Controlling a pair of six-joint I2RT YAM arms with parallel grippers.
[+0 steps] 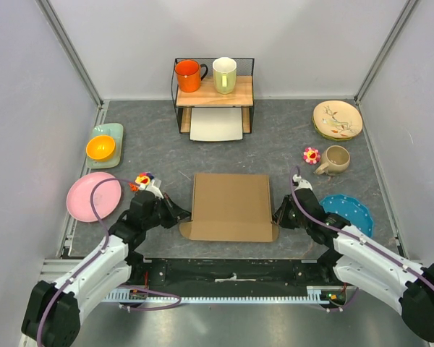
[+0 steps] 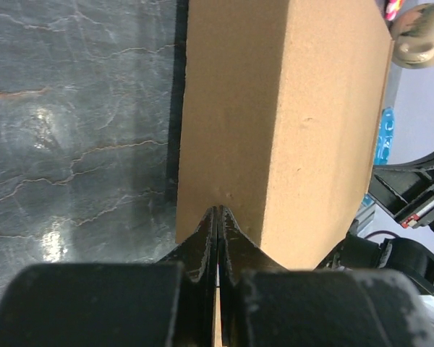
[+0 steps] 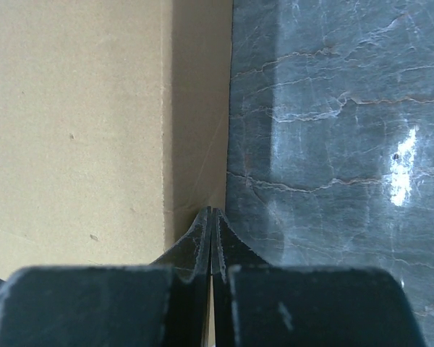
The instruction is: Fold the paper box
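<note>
The paper box [image 1: 230, 206] is a brown cardboard piece lying closed and flat in the middle of the grey table, with small flaps sticking out at its near corners. My left gripper [image 1: 179, 215] is at its near left side. In the left wrist view the fingertips [image 2: 217, 211] are pressed together on the edge of the box [image 2: 275, 108], with a sliver of cardboard between them. My right gripper [image 1: 278, 215] is at the near right side. There the gripper [image 3: 210, 211] is likewise shut on the side edge of the box [image 3: 72, 123].
At the back, a wooden shelf [image 1: 213, 92] carries an orange mug [image 1: 189, 74] and a cream mug [image 1: 224, 74], with a white tray [image 1: 217, 124] beneath. An orange bowl [image 1: 101, 147] and pink plate [image 1: 94, 196] lie left. A patterned plate [image 1: 337, 119], beige cup [image 1: 336, 159] and blue plate [image 1: 347, 212] lie right.
</note>
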